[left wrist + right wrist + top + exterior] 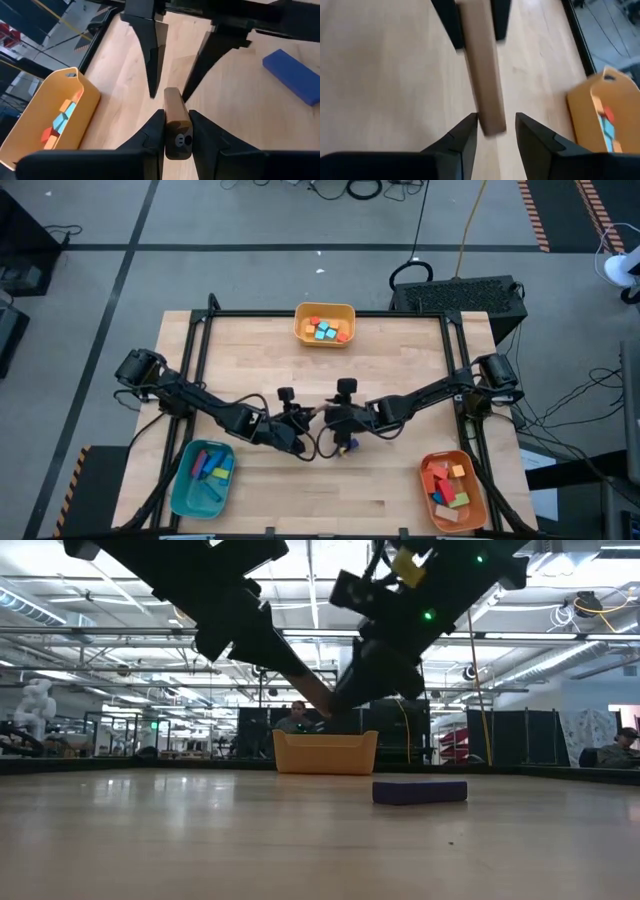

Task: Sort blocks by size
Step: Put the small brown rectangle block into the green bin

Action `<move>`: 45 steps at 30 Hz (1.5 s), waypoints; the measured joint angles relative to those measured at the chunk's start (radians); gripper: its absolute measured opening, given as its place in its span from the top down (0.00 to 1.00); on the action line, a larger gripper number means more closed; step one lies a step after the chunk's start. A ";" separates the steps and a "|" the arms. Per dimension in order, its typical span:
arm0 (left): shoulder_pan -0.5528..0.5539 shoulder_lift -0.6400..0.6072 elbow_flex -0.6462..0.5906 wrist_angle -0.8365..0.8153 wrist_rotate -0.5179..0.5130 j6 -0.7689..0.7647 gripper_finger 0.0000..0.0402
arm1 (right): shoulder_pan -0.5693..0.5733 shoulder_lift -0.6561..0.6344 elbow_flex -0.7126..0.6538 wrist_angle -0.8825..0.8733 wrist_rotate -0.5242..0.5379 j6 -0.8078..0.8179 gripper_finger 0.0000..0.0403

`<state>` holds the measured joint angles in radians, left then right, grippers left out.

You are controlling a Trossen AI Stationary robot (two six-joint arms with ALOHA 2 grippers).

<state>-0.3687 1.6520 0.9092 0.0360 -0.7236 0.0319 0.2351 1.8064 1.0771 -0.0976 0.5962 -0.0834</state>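
Tan wood, a long thin bar (176, 120), sits pinched between the left gripper (177, 131) fingers above the middle of the light wooden table (400, 370). Facing it, the right gripper (496, 131) has its fingers parted either side of the bar's other end, not clamping. A flat blue brick (420, 791) lies on the table nearby. No writing is legible anywhere.

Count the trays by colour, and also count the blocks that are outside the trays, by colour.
Yellow tray: 1
Teal tray: 1
Orange tray: 1
Tan bar, held above the table: 1
Blue block, lying on the table: 1
Total: 5 (3 trays, 2 blocks outside them)
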 joint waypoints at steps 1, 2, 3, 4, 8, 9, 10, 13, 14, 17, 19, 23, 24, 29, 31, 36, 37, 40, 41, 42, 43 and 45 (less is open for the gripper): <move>-0.001 0.000 0.000 0.000 -0.001 0.000 0.83 | -0.002 0.000 0.000 -0.022 0.005 0.013 0.71; -0.003 0.000 0.000 0.000 -0.005 0.000 0.83 | -0.004 0.000 0.000 -0.051 0.008 0.022 0.71; -0.005 0.000 0.000 0.000 -0.014 0.000 0.83 | -0.008 0.000 0.000 -0.076 0.007 0.040 0.71; -0.006 0.000 0.000 0.000 -0.024 0.000 0.83 | -0.013 0.000 0.000 -0.104 0.008 0.063 0.71; -0.007 0.000 0.000 0.000 -0.051 0.000 0.83 | -0.037 -0.001 -0.003 -0.199 0.009 0.150 0.71; -0.007 0.000 0.000 0.000 -0.053 0.000 0.83 | -0.041 -0.001 -0.011 -0.203 0.008 0.164 0.71; -0.007 0.000 0.000 0.000 -0.054 -0.001 0.83 | -0.043 -0.002 -0.021 -0.204 0.008 0.175 0.71; -0.008 0.000 0.000 -0.003 -0.065 -0.036 0.83 | -0.046 -0.002 -0.055 -0.208 0.005 0.198 0.71; -0.008 0.000 0.000 -0.007 -0.073 -0.053 0.83 | -0.046 -0.002 -0.064 -0.208 0.005 0.207 0.71; -0.016 -0.006 0.000 -0.049 -0.089 -0.099 0.83 | -0.046 -0.002 -0.093 -0.204 0.005 0.242 0.71; -0.023 -0.016 0.000 -0.079 -0.101 -0.129 0.83 | -0.046 -0.002 -0.112 -0.200 0.004 0.263 0.71; -0.042 -0.046 0.000 -0.136 -0.102 -0.194 0.83 | -0.046 -0.002 -0.138 -0.190 0.003 0.293 0.71; -0.049 -0.055 0.000 -0.152 -0.102 -0.211 0.83 | -0.046 -0.002 -0.140 -0.189 0.002 0.298 0.71; -0.083 -0.105 0.000 -0.229 -0.104 -0.298 0.83 | -0.046 -0.002 -0.142 -0.179 0.002 0.300 0.71; -0.102 -0.126 0.000 -0.266 -0.104 -0.335 0.83 | -0.046 -0.002 -0.142 -0.170 0.002 0.300 0.71; -0.152 -0.168 0.000 -0.362 -0.088 -0.432 0.83 | -0.046 -0.002 -0.142 -0.160 0.002 0.285 0.71; -0.163 -0.178 0.000 -0.381 -0.082 -0.452 0.83 | -0.046 -0.002 -0.142 -0.161 0.001 0.285 0.71; -0.191 -0.205 0.000 -0.432 -0.039 -0.508 0.83 | -0.046 -0.002 -0.142 -0.161 0.002 0.283 0.71; -0.200 -0.213 0.000 -0.449 -0.020 -0.530 0.83 | -0.046 -0.002 -0.142 -0.161 0.002 0.283 0.71; -0.209 -0.223 0.000 -0.468 -0.002 -0.552 0.83 | -0.046 -0.002 -0.142 -0.161 0.002 0.282 0.71; -0.217 -0.232 0.000 -0.481 0.015 -0.575 0.83 | -0.046 -0.002 -0.142 -0.161 0.002 0.282 0.71; -0.232 -0.250 0.002 -0.501 0.060 -0.617 0.83 | -0.046 -0.002 -0.142 -0.160 0.002 0.282 0.71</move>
<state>-0.6009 1.4019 0.9115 -0.4650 -0.6636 -0.5850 0.1894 1.8046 0.9348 -0.2572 0.5980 0.1986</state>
